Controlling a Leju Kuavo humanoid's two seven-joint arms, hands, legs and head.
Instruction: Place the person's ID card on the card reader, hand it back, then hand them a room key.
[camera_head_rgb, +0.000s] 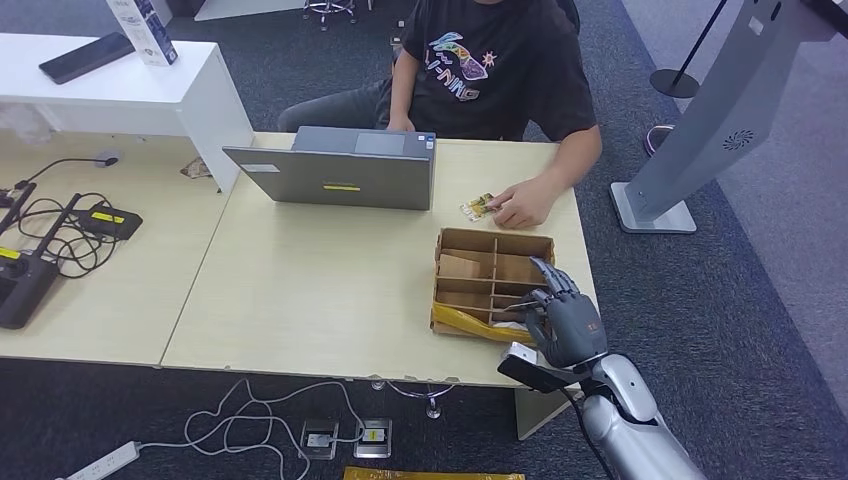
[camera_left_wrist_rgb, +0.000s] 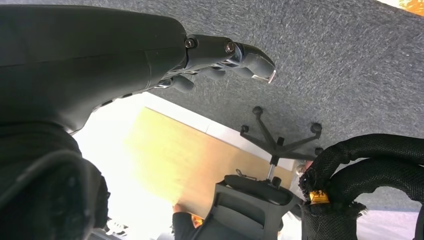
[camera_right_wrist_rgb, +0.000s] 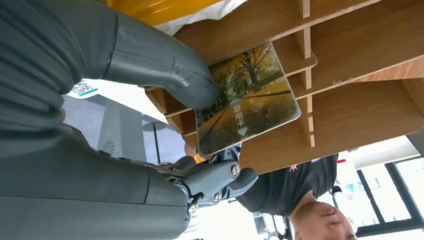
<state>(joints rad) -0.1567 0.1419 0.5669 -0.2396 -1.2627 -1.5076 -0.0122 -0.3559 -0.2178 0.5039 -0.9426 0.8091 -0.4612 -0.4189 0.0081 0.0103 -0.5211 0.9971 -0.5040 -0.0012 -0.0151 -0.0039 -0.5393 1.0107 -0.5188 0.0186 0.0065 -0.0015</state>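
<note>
**Right hand pinching key card at divider box**

Light wood table (camera_head_rgb: 300, 290) on dark grey carpet, person (camera_head_rgb: 490, 60) in a black printed tee seated at the far side behind a grey laptop (camera_head_rgb: 345, 168). Person's hand (camera_head_rgb: 525, 203) rests on the table, touching a small card (camera_head_rgb: 478, 206) just beyond the cardboard divider box (camera_head_rgb: 490, 280).

Right hand (camera_head_rgb: 560, 315) sits over the near right part of the box. Right wrist view: thumb and fingers (camera_right_wrist_rgb: 220, 175) pinch a room key card (camera_right_wrist_rgb: 247, 97) with an autumn-tree print, card held against the box's compartments.

Left hand (camera_left_wrist_rgb: 215, 60) hangs over the carpet, fingers loosely curled, nothing in them. An office chair base (camera_left_wrist_rgb: 280, 142) is near.

Far left: cables and black devices (camera_head_rgb: 40, 250).
</note>
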